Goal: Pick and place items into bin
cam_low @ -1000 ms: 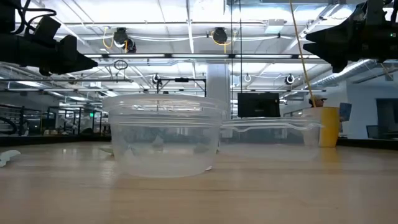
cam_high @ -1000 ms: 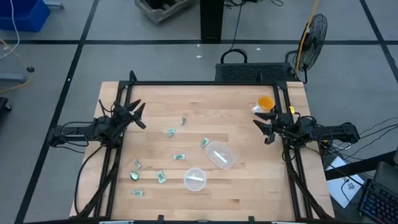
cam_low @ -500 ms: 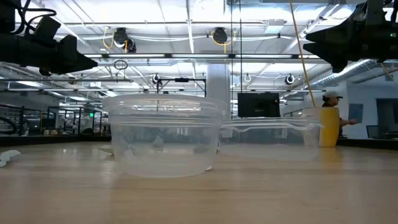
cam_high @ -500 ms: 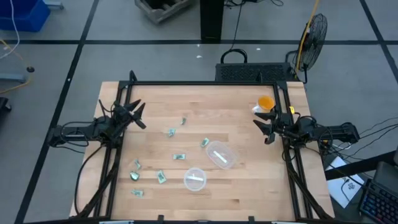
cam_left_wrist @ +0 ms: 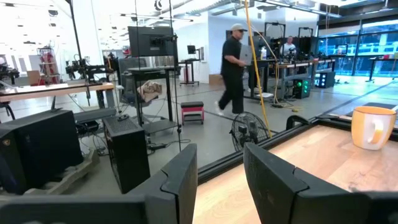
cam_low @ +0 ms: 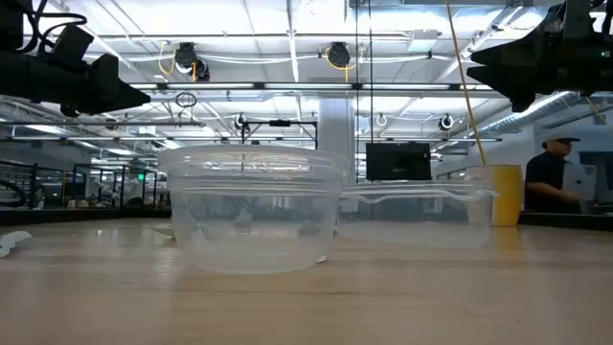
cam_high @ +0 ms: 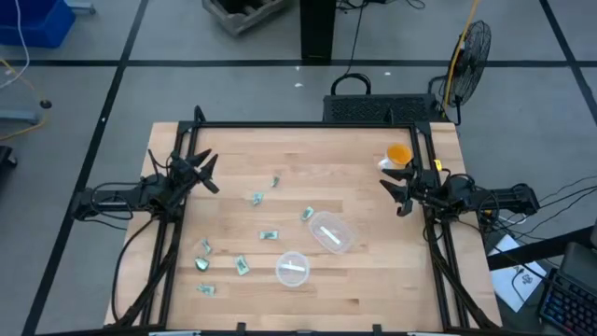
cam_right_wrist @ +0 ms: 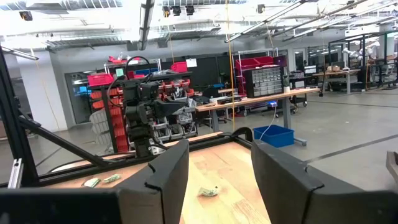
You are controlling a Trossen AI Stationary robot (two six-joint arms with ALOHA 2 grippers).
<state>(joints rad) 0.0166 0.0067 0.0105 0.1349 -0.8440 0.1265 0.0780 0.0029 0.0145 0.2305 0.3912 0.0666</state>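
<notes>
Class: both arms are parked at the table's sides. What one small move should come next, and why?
Probably the left hand should reach toward the nearest wrapped piece. Both hands are open and empty, the right hand waits farther away, and every piece is on the table.

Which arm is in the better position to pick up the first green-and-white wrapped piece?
Probably the left. The left tool waits open at the table's left side, nearer the wrapped pieces, most lying left of the clear cups. The right tool waits open by the orange cup.
</notes>
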